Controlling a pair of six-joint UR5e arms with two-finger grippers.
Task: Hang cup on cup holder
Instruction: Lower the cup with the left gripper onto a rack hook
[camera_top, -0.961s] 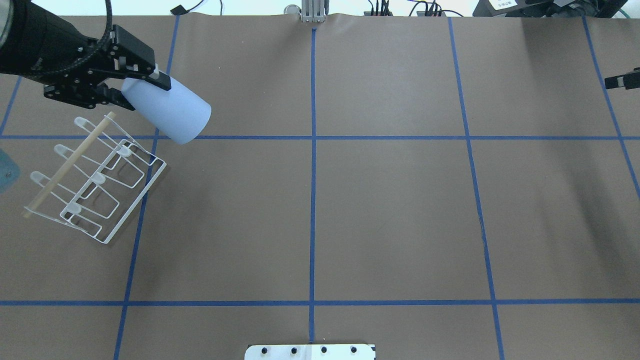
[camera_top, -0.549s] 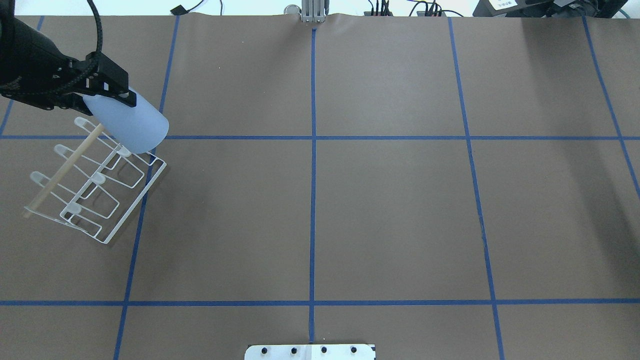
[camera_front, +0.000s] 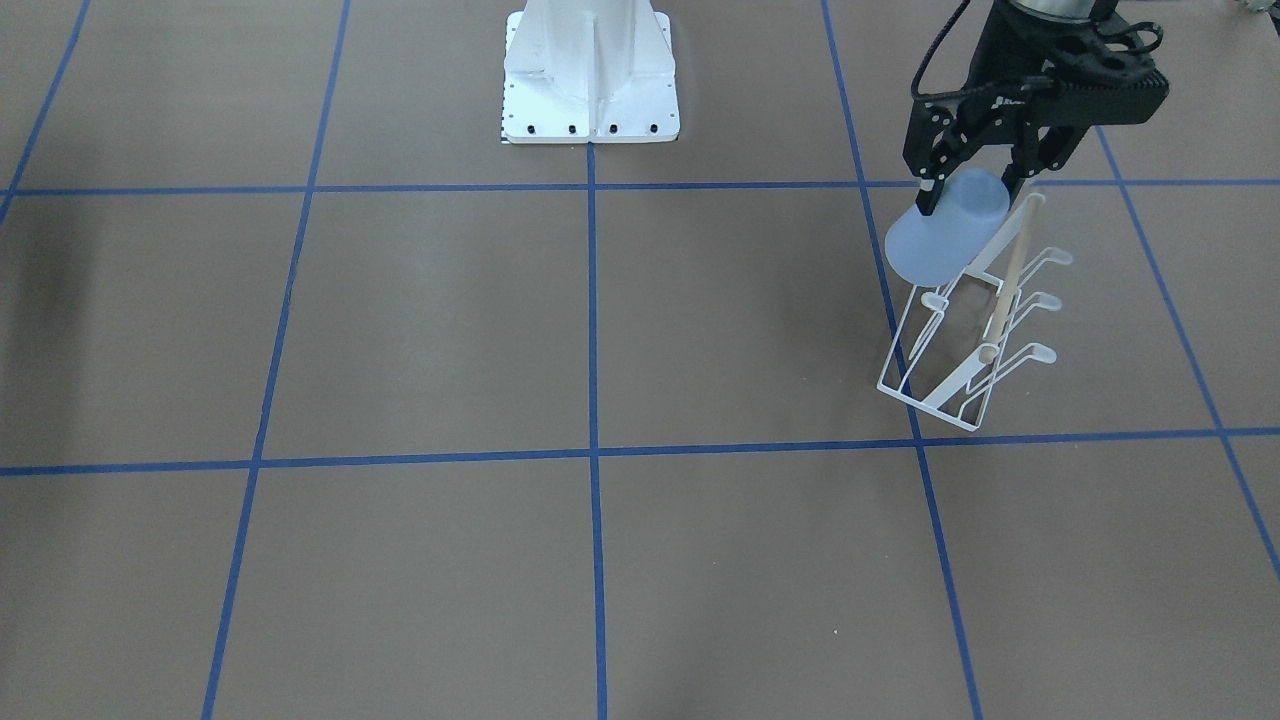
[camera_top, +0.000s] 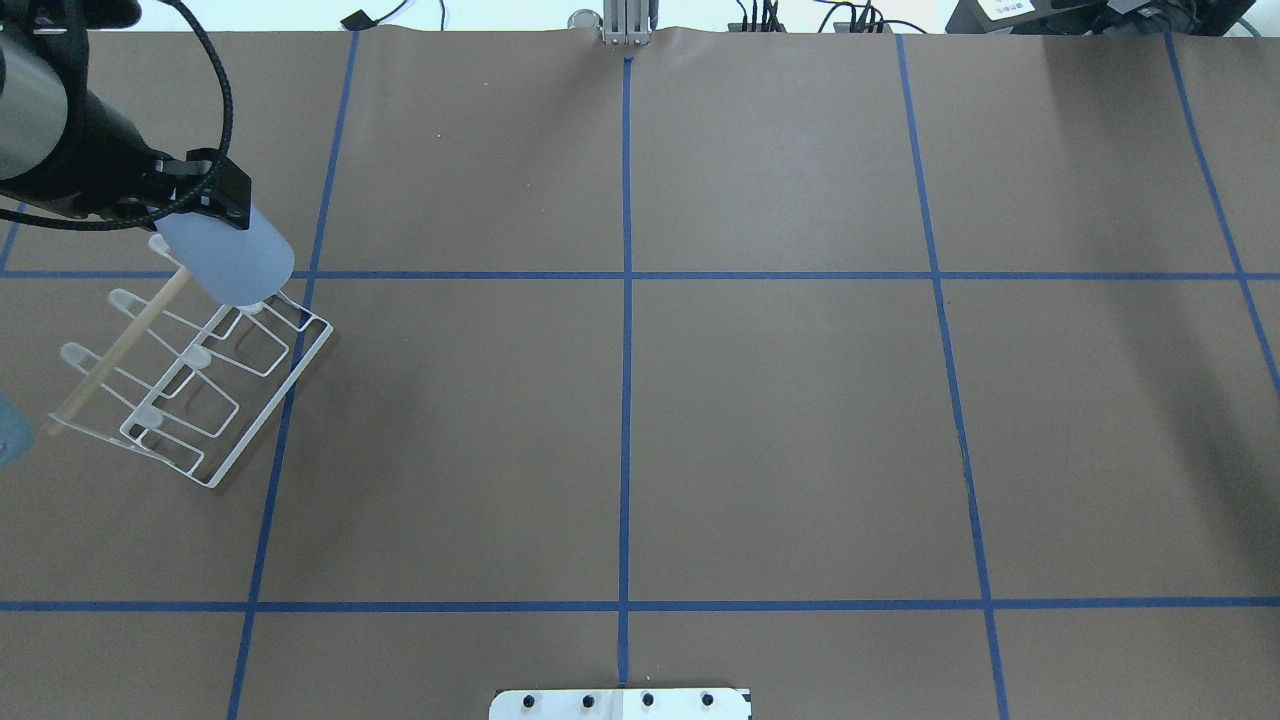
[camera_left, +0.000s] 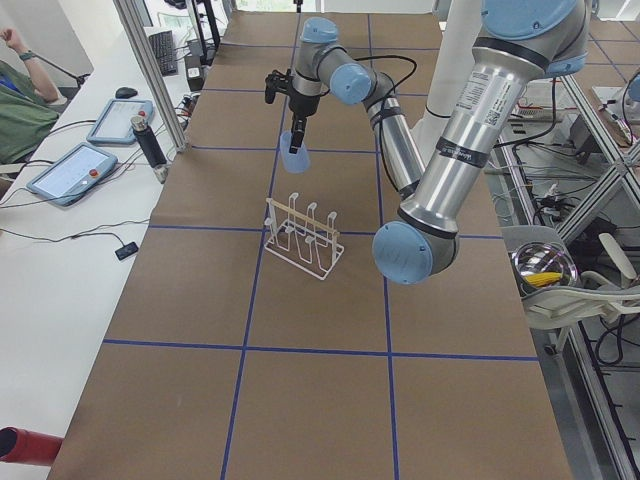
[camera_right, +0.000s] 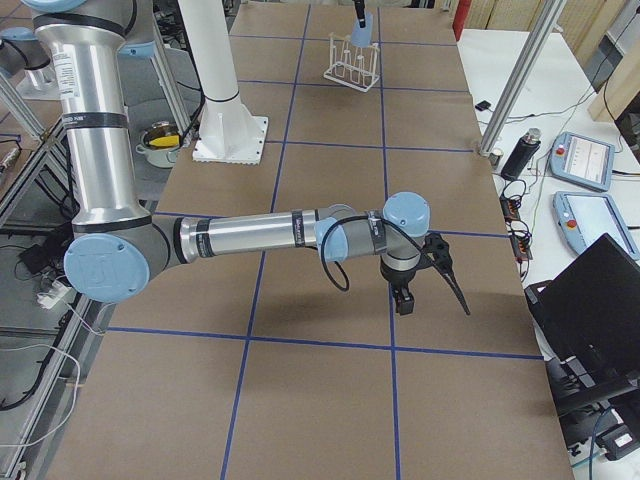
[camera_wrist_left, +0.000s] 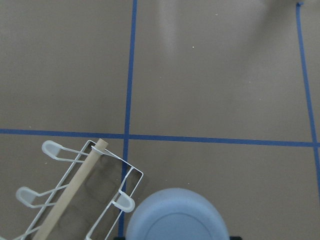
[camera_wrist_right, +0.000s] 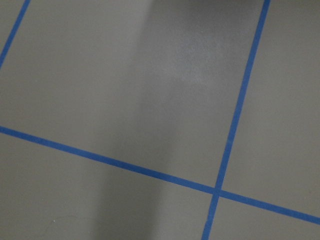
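The cup (camera_front: 945, 235) hung in the air, tilted, with its wide rim pointing down and its narrower base uppermost. The left gripper (camera_front: 970, 195) grasped that base between its two black fingers (camera_front: 925, 200). It was on the table's left side, in the half far from the robot, by one end of the cup holder (camera_top: 120, 352). From overhead the cup (camera_top: 225, 262) overlapped the end of the holder's wooden rod and the nearest prong. In the left side view the cup (camera_left: 297, 158) showed apart from the prong tips. The white wire holder stood on the brown table (camera_top: 780, 420), just left of a blue tape line (camera_top: 290, 390) in the grid marked across it. Well apart on the right, the right gripper (camera_right: 415, 290) hung low over the table, and I could not tell whether it was released or clenched. The white bolted pedestal (camera_front: 590, 70) stood at the near middle edge.
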